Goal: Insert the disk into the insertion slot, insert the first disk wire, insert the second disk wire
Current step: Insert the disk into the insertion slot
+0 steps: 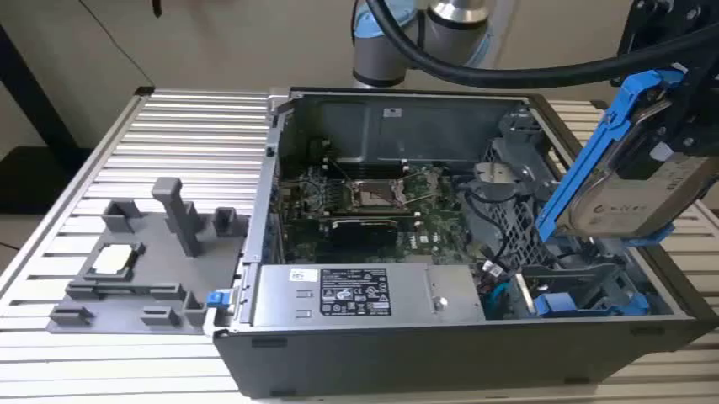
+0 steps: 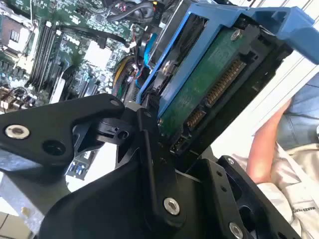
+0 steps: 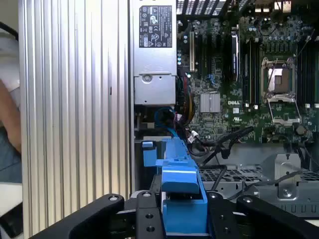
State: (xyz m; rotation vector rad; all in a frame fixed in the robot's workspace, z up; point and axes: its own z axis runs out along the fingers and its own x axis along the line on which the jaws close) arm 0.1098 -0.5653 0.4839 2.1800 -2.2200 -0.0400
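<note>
Held item: disk [image 1: 624,181], blue-framed, tilted steeply on edge, pinched in the gripper [image 1: 679,135]. Its lower edge hangs near the insertion slot [image 1: 567,282] at the exterior view's right. Slot mouth open upward; black cables [image 1: 486,220] alongside; case rim [image 1: 674,296] close outside.

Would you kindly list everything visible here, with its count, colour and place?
disk: one, silver-grey, blue-framed, tilted above the case, exterior view's right
insertion slot: one, grey, mesh-walled, inside case, exterior view's right
case: one, grey, open, on the table
power-supply box: one, grey, case's near side
board: one, green, case floor
fixture: one, grey, on table, exterior view's left
table: one, silver, slatted
person's arm: one, beside the table, second wrist view
robot arm: one, grey and blue, behind case
claw: one, black, shut on the disk
</note>
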